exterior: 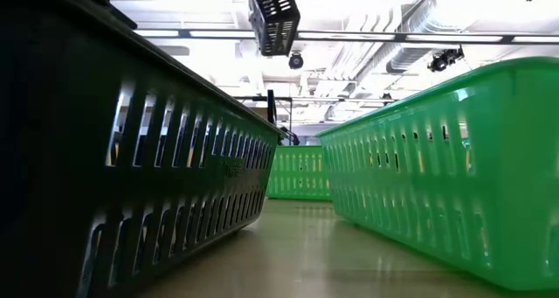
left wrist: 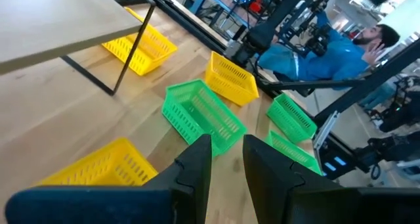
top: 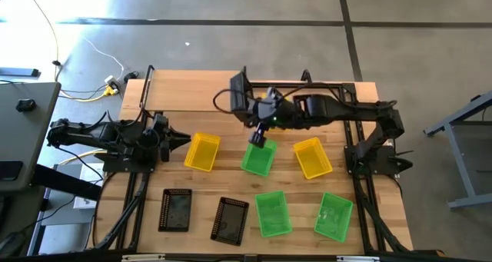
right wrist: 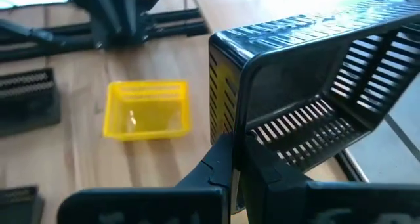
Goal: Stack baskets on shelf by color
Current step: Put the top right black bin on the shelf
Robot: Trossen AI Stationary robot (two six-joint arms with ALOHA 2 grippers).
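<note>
High view: a black basket [top: 240, 93] is being held over the shelf [top: 184, 89] by the right pincer [top: 254, 112], clenched on its rim, while eight baskets are being left unstacked on the counter [top: 146, 204].

From above, the right arm [top: 330, 108] lies to the right of the shelf [top: 231, 91] at the worktop's far edge, with the black basket it carries at the board's right end, leaving most of the board in view. The right gripper [top: 254, 117] is too small there to read; its wrist view shows the fingers [right wrist: 223, 159] closed on the black basket's wall, whose outer end runs off the picture. In the low view a black basket [exterior: 113, 158] and a green basket [exterior: 454, 158] fill both sides, cut by the edges and blocking the rest of the worktop [exterior: 297, 254]. The person [left wrist: 328, 50] behind is partly hidden by equipment.
</note>
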